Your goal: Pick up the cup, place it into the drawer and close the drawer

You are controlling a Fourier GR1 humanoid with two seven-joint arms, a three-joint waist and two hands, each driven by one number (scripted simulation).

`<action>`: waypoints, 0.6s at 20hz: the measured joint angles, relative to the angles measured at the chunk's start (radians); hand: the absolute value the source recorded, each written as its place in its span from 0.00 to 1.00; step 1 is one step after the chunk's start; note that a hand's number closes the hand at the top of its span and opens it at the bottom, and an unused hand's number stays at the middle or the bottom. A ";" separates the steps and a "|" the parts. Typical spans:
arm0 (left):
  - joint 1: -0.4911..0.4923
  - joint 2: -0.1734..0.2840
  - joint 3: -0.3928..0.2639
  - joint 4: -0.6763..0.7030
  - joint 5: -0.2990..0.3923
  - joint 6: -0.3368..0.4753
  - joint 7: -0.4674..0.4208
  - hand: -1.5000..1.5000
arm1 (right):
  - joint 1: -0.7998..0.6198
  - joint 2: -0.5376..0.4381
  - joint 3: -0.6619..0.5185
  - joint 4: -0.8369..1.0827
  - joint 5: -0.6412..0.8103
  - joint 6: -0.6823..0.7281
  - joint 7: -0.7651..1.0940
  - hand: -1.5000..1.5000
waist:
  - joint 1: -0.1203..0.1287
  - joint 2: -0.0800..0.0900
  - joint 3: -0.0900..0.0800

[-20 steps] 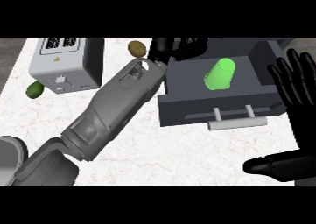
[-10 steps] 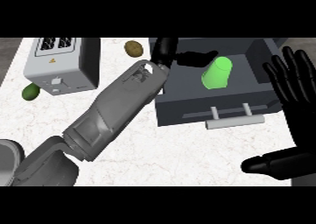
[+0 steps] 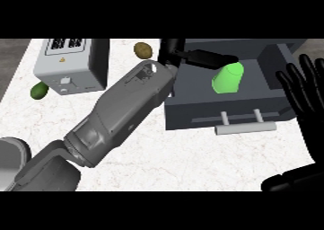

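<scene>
A bright green cup (image 3: 228, 79) lies tilted inside the open dark grey drawer (image 3: 221, 117), upper right of the frame. The black left robot hand (image 3: 194, 56) hovers at the cup's top, fingers extended. The right robot hand (image 3: 313, 96) rests open at the right edge.

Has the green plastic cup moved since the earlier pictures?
No. The green plastic cup lies at the same spot in the open grey drawer.

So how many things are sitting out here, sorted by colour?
Green: 2, the cup in the drawer and a small fruit left of the grey box
Brown: 1, a round item
Grey: 2, the drawer and the box
Total: 5
</scene>
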 measured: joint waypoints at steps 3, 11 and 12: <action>0.017 0.000 0.026 -0.028 0.019 -0.023 -0.023 0.00 | 0.005 -0.018 -0.018 -0.016 -0.028 0.010 0.019 1.00 | 0.027 -0.006 0.000; 0.126 0.083 0.095 -0.197 0.038 -0.022 0.014 0.00 | 0.065 -0.111 -0.027 -0.033 0.023 0.120 -0.013 1.00 | 0.082 -0.021 -0.001; 0.141 0.104 0.105 -0.223 0.041 -0.017 0.025 0.00 | 0.080 -0.118 -0.021 -0.040 0.040 0.134 -0.021 1.00 | 0.085 -0.022 -0.001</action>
